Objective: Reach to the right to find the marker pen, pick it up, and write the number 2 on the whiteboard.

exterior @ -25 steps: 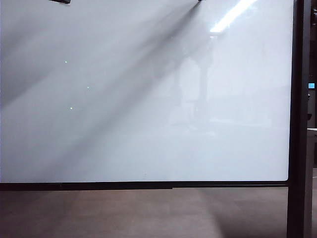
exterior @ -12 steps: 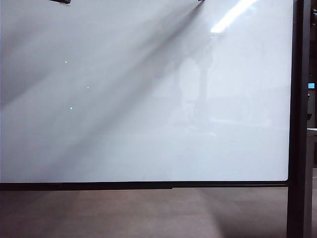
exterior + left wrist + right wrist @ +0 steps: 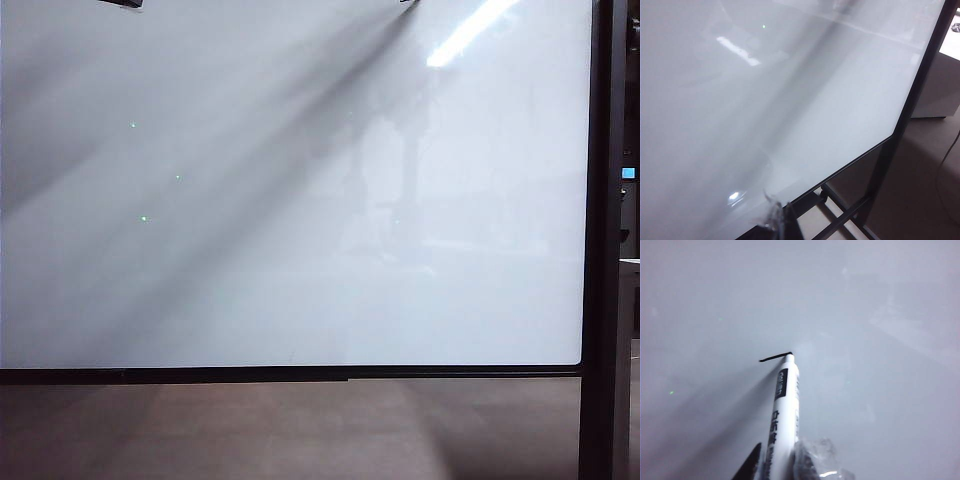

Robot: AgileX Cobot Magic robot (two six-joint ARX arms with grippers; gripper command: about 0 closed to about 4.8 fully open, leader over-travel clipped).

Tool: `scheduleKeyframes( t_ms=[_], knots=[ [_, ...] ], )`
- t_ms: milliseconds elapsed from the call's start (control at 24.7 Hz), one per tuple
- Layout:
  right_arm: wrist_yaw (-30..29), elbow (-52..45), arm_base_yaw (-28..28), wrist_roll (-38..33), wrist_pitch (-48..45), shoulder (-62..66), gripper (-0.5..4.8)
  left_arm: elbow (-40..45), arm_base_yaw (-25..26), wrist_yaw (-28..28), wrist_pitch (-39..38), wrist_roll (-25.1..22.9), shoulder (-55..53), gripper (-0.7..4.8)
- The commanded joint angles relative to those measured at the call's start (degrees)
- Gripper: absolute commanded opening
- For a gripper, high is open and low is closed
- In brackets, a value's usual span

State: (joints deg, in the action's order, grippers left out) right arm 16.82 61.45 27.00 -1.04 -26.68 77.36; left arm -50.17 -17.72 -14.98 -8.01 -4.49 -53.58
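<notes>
So the right gripper (image 3: 777,465) was clamped nearly shut on the marker pen (image 3: 782,415); in the right wrist view we could see one dark finger (image 3: 749,465) on one side of the white barrel and a clear, shiny finger on the other, with the pen sticking out ahead of them toward the whiteboard (image 3: 880,315); the barrel had black printing down its length that we couldn't read; the tip was touching the board, and right at the tip sat a short black stroke (image 3: 775,358), thin and slightly bowed, running off sideways from the tip; that was all of the number 2 on the board, just one little line; the pen and gripper threw a soft grey shadow across the board beside the barrel; the left gripper (image 3: 780,222) was a different story; only a bit of it poked into the left wrist view, a clear fingertip (image 3: 771,212) and a dark one close together, with nothing visible between them, and we honestly couldn't tell how far apart they stood; ahead of it the whiteboard slanted away, with its black edging and the black upright post (image 3: 920,90) off to the far side; in the exterior view the whiteboard filled nearly everything, with a bright glare streak (image 3: 470,35) near the top, and only dark slivers of the arms showed at the very top edge.
</notes>
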Motion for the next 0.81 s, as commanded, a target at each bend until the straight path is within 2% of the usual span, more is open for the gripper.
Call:
scheduleKeyframes(
  t_ms=[40, 566, 808],
  knots=[
    [1.7, 0.2, -0.2, 0.0, -1.0, -0.2, -0.01, -0.4, 0.0, -0.3, 0.3, -0.2, 0.2, -0.05],
    [1.0, 0.2, -0.1, 0.0, -0.6, -3.7, -0.01, -0.4, 0.0, -0.3, 0.3, -0.2, 0.2, -0.05],
    [-4.9, 0.2, -0.1, 0.0, 0.6, -4.9, -0.01, -0.4, 0.0, -0.3, 0.3, -0.2, 0.2, -0.05]
  ],
)
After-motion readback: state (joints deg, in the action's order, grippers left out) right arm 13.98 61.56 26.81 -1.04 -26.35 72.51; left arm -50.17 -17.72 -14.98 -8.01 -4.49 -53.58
